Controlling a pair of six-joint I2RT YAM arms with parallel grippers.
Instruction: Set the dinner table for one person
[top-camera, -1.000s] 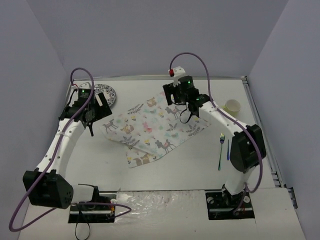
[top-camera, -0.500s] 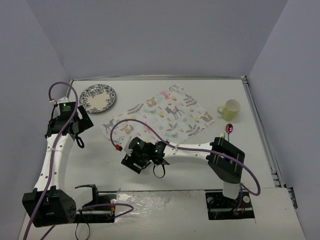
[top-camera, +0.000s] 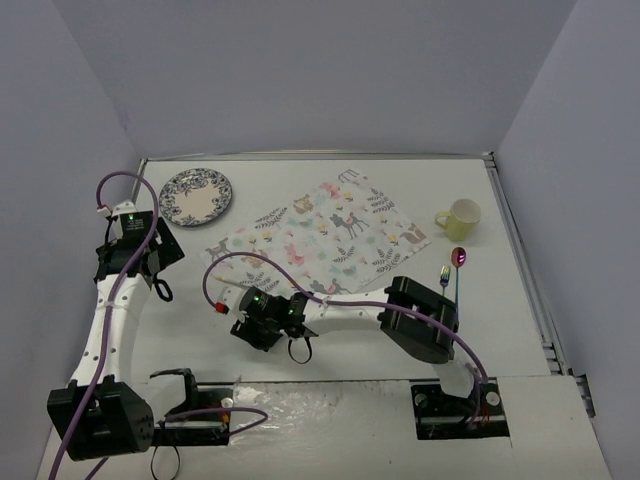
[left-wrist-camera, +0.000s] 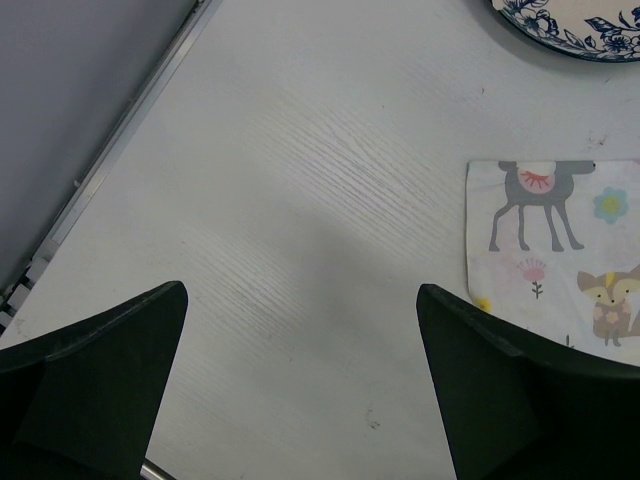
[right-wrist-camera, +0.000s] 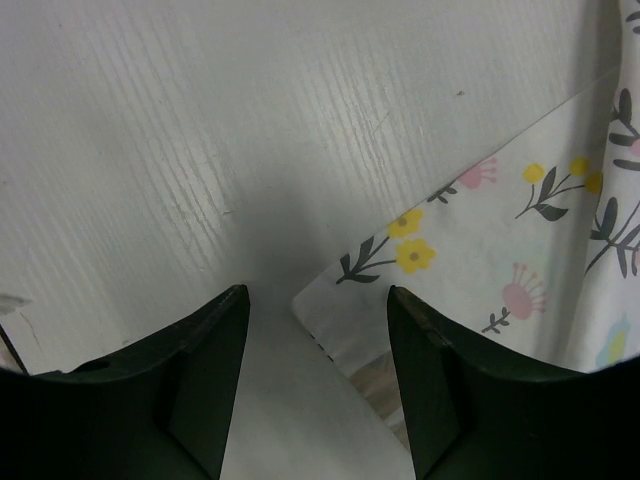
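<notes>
The white dinner table (top-camera: 340, 352) carries a pastel animal-print placemat (top-camera: 325, 235) lying diagonally at its middle. My right gripper (top-camera: 258, 325) is low over the mat's near corner. In the right wrist view that gripper (right-wrist-camera: 318, 340) stands open, and the mat's corner (right-wrist-camera: 340, 300) lies between the jaws without touching them. My left gripper (top-camera: 160, 252) is at the table's left, near the mat's left corner (left-wrist-camera: 540, 240). Seen from the left wrist, it (left-wrist-camera: 300, 350) is wide open over bare table.
A blue-patterned plate (top-camera: 196, 196) sits at the back left, its rim (left-wrist-camera: 570, 25) showing in the left wrist view. A yellow cup (top-camera: 459, 217) stands at the right. A fork (top-camera: 444, 287) and a spoon (top-camera: 458, 265) lie just in front of the cup.
My right arm has swung from the mat's far edge to its near corner, and its jaws have narrowed. My left gripper has drawn back leftward from the mat and opened fully.
</notes>
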